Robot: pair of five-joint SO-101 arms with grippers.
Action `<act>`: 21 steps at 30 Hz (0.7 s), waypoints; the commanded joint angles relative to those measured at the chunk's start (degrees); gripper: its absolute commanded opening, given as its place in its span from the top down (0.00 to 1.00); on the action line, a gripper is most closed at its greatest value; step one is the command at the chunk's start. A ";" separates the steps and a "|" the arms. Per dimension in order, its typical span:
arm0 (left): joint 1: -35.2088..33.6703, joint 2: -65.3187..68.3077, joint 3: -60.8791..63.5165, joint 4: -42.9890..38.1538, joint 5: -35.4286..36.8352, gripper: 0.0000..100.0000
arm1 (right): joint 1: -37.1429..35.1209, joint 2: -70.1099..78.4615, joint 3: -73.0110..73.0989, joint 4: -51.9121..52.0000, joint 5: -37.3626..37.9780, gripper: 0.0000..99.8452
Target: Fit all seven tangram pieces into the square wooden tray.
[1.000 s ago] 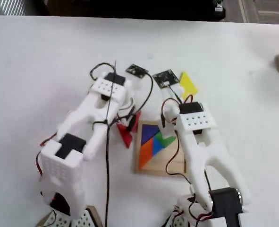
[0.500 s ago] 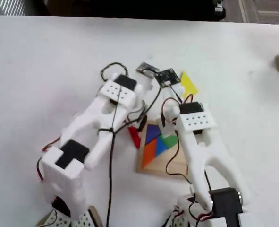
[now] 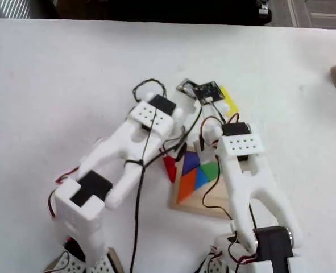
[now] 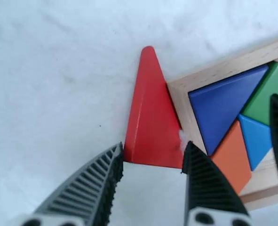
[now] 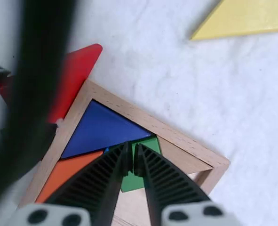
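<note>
tray (image 4: 209, 75) lay on the bench (image 4: 59, 70) with the red triangle (image 4: 150, 113) flat against its outer rim. the left pincer (image 4: 150, 155) clamped that piece's broad end, likely to lift it in. the right pincer (image 5: 131, 148), closed, sat on the green piece (image 5: 150, 141), perhaps steadying the tray.

I am counting six tangram pieces: one red piece (image 4: 150, 117), one yellow piece (image 5: 242, 19), one dark blue piece (image 4: 221, 106), one green piece (image 4: 268, 92), one light blue piece (image 4: 256, 141), one orange piece (image 4: 230, 157). I am also counting one wooden tray (image 5: 129, 113) and two grippers: left gripper (image 4: 153, 148), right gripper (image 5: 131, 148).
</note>
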 commanded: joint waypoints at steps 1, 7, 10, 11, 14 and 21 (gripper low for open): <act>4.35 -3.21 -2.11 -1.67 0.62 0.79 | 1.89 -2.59 -0.35 -0.66 0.79 0.98; 4.18 -3.12 -1.14 -3.34 0.62 0.79 | 7.69 -2.59 1.58 -1.89 4.22 0.98; 5.05 -3.12 1.85 -6.86 0.62 0.79 | 9.71 -2.59 2.46 -3.03 4.40 0.98; 5.14 -3.12 2.90 -8.09 0.62 0.79 | 10.33 -2.51 2.46 -3.12 4.40 0.98; 5.14 -3.21 4.84 -10.37 0.62 0.79 | 11.56 -2.24 2.46 -3.12 4.40 0.98; 4.97 -3.21 5.45 -10.99 0.62 0.79 | 12.09 -2.15 2.46 -3.21 4.40 0.98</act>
